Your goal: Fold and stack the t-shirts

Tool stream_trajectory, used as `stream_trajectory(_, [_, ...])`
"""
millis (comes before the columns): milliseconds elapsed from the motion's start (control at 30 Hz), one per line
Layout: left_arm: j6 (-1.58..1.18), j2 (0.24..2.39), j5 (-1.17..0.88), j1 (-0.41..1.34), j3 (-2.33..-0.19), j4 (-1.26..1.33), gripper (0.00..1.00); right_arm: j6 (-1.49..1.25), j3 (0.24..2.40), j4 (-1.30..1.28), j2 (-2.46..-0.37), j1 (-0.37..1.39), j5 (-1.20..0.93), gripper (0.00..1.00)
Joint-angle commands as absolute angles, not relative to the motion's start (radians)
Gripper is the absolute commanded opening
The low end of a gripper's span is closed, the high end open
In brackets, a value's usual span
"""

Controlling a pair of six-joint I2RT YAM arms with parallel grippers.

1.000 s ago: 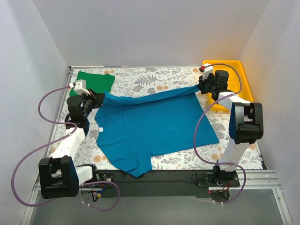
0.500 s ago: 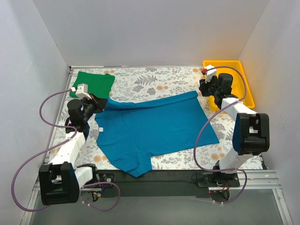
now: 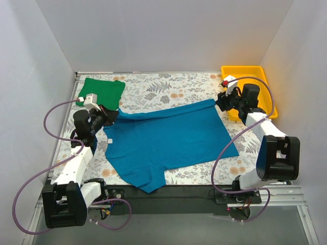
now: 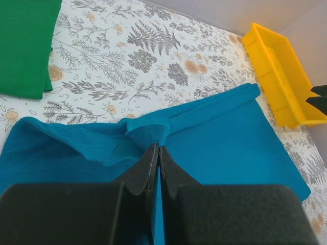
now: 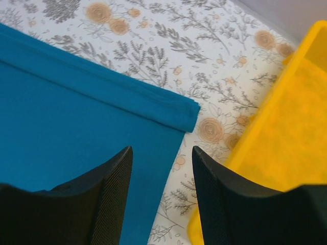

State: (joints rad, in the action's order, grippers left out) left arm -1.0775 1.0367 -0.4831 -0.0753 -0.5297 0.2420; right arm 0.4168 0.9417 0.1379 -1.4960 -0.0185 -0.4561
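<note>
On table, two t-shirts, one tray

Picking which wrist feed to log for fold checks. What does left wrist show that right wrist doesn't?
Left wrist only: the green t-shirt lying on the table at the view's upper left, and the left gripper shut on a raised fold of the teal t-shirt.
Right wrist only: a close look at the right gripper, open with nothing between its fingers, over the teal t-shirt's folded corner.
Both: the teal t-shirt, the yellow tray and the floral table cover.
</note>
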Motion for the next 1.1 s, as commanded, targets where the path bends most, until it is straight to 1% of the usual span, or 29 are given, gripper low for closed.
stream_trajectory(0, [-1.060, 1.005, -0.500, -0.071, -0.517, 0.213, 0.00, 0.439, 0.916, 0.089, -1.448, -0.017, -0.566, 0.57])
stream_trajectory(367, [-1.072, 0.971, -0.483, -0.040, -0.511, 0.141, 0.00, 0.433, 0.864, 0.081, -1.413, -0.018, -0.600, 0.61])
stream_trajectory(500, [-1.115, 0.940, -0.436, -0.014, -0.505, 0.112, 0.00, 0.426, 0.854, 0.080, -1.405, -0.020, -0.620, 0.62])
stream_trajectory(767, [-1.173, 0.884, -0.270, 0.103, -0.495, 0.045, 0.00, 0.420, 0.841, 0.081, -1.401, -0.032, -0.640, 0.63])
stream_trajectory(1067, [-1.178, 0.907, -0.253, 0.156, -0.506, 0.006, 0.00, 0.417, 0.836, 0.081, -1.401, -0.043, -0.657, 0.64])
